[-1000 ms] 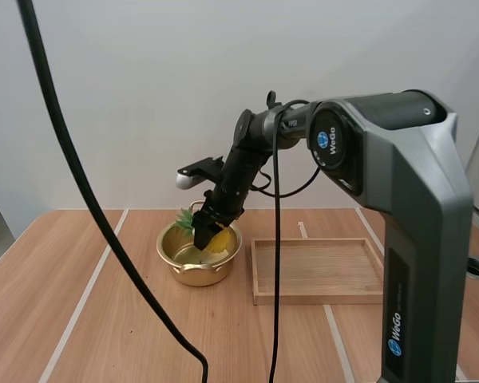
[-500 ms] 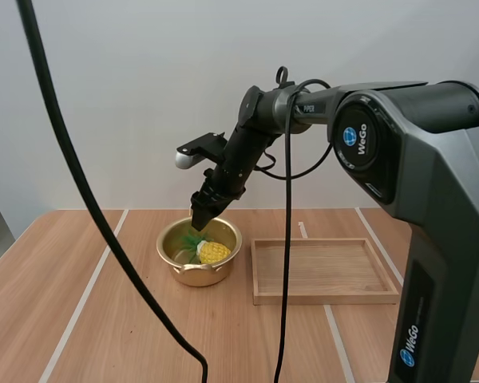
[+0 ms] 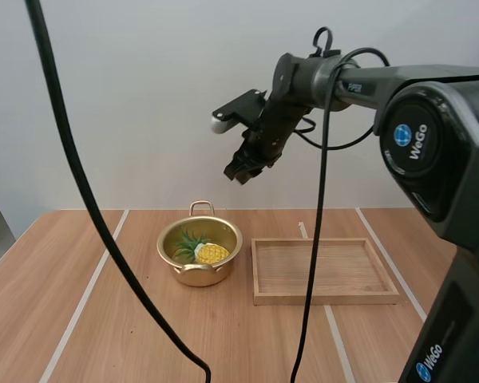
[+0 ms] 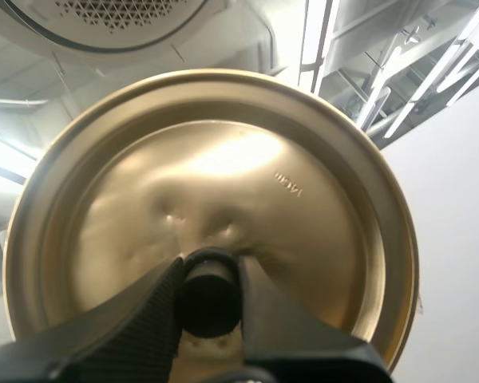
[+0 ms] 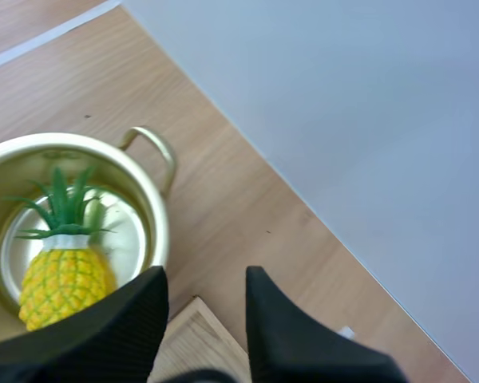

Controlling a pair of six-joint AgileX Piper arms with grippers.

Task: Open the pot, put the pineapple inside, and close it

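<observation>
The right arm [image 3: 451, 112] bears "WeGo" twice; the lid [image 4: 223, 175]'s stamp is illegible.

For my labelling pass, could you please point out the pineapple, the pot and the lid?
pineapple [image 3: 212, 254], high view, yellow body.
pot [image 3: 199, 274], high view, front wall.
lid [image 4: 303, 207], left wrist view, golden face.

The high view looks forward and down over the table [image 3: 32, 271] from behind and above the arm bases. It stands far enough back to take in the pot [image 3: 198, 275], the wooden tray [image 3: 327, 298] and the raised right gripper [image 3: 241, 171]. The right wrist view faces down past its spread fingers [image 5: 136, 311] from well above. These 2 views share the pot, the pineapple [image 5: 64, 286] and a tray corner. The left wrist view faces up, very near the lid [image 4: 303, 199], which the left gripper [image 4: 210, 267] pinches by its knob [image 4: 210, 299].
</observation>
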